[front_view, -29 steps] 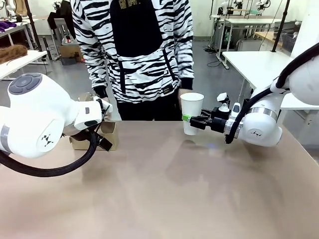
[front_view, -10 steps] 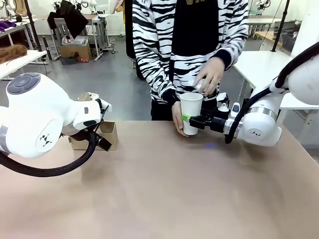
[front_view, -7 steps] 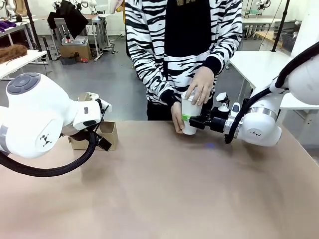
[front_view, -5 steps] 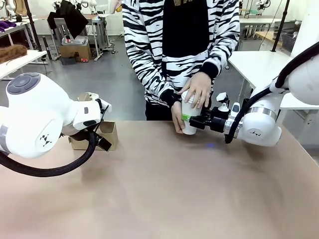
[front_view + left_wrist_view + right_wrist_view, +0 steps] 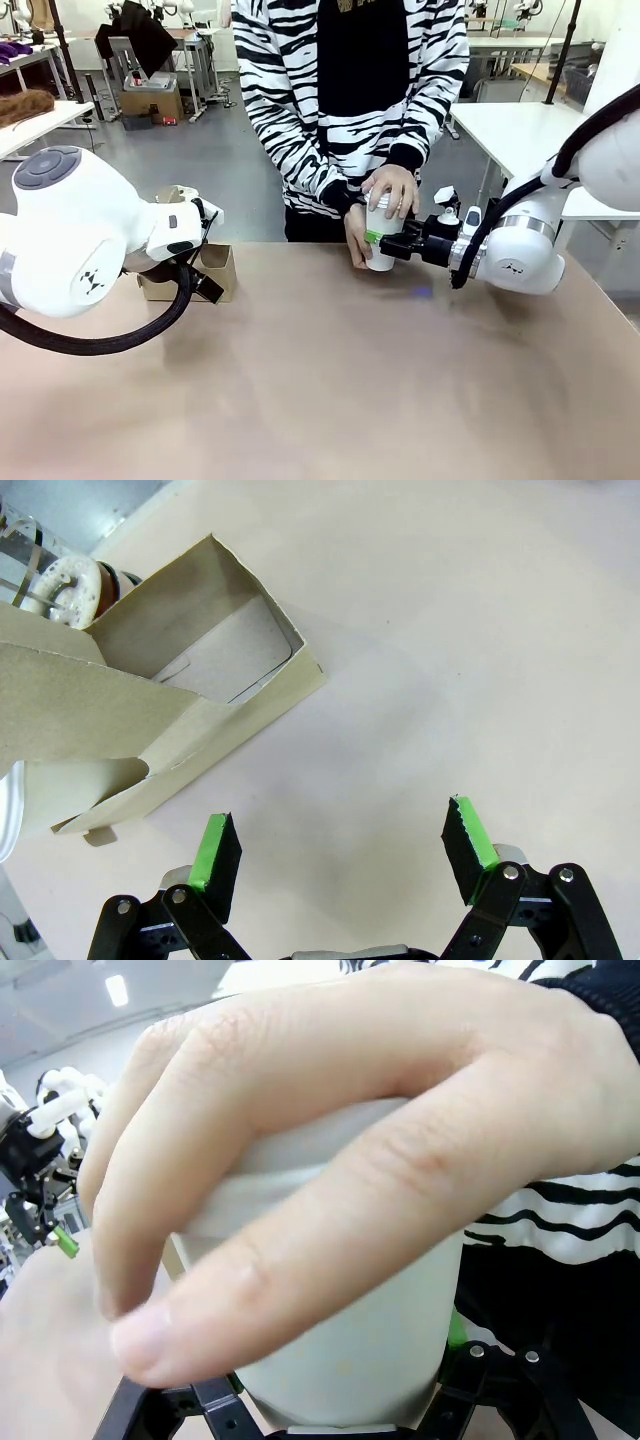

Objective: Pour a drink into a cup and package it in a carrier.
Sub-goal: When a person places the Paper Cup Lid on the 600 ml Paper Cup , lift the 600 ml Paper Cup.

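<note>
The tall white cup (image 5: 380, 238) stands upright near the table's far edge, and my right gripper (image 5: 379, 239) is shut on its lower half from the right. A person in a striped top has one hand (image 5: 392, 190) pressed over the cup's top and the other hand (image 5: 356, 236) around its far-left side. Close up, a white lid covers the cup's (image 5: 350, 1350) rim and inside; the drink is out of view. The brown cardboard carrier (image 5: 216, 268) sits at the far left. My left gripper (image 5: 343, 845) hovers open just beside the carrier (image 5: 170, 720), holding nothing.
My bulky left arm (image 5: 80, 240) blocks the table's left side. The tan tabletop (image 5: 330, 390) stretches bare across the middle and front. Behind the person lie other white tables and a grey floor.
The person has stepped in, set one hand down over the cup's top and wrapped the other around its side. Neither arm has moved.
</note>
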